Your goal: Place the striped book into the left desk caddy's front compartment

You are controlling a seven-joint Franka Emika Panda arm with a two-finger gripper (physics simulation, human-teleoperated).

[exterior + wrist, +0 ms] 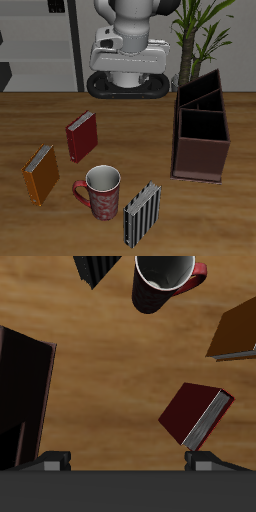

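Here we see the gripper [127, 461] raised above the table [120, 120] with only the two finger [55, 459] mounts peeking past its dark housing; they sit wide apart, with nothing between them, so we read the fingers as released. The striped book [142, 213] stands upright close to the table's front edge, well apart from the fingers and just beside the mug [98, 192]; in the wrist view only a dark corner of it [100, 268] shows next to the mug [165, 280]. Much nearer the fingers lies the red book [195, 414], page edges toward us, and past it the orange book [236, 328]. On the other side of the fingers runs the dark wall of the desk caddy [22, 396]. From outside we see the caddy [202, 125] open at the top, partitions dividing it, its front compartment holding nothing.
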